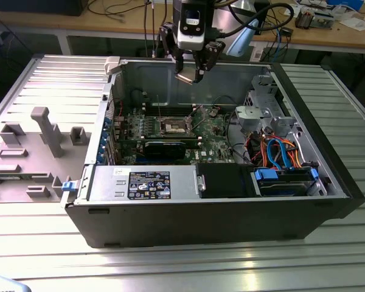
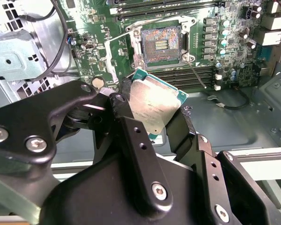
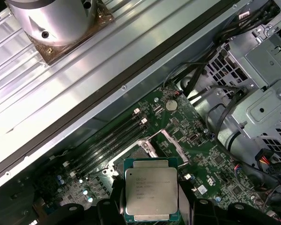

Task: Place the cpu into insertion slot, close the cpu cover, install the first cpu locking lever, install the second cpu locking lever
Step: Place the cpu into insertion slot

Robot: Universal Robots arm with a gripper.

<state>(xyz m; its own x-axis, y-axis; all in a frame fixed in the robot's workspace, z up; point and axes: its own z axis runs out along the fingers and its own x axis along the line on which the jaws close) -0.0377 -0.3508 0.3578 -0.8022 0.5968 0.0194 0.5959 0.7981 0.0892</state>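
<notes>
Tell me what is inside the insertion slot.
The insertion slot holds nothing: its contact field lies bare. The cpu is clamped in the gripper above the board. In the first wrist view the cpu hides part of it.

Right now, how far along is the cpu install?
Done: the cpu is picked up, clamped in the gripper above the open case. In hand: it hangs over the board, apart from the insertion slot, which is empty. Left: seating it, closing the cpu cover, both locking levers.
</notes>
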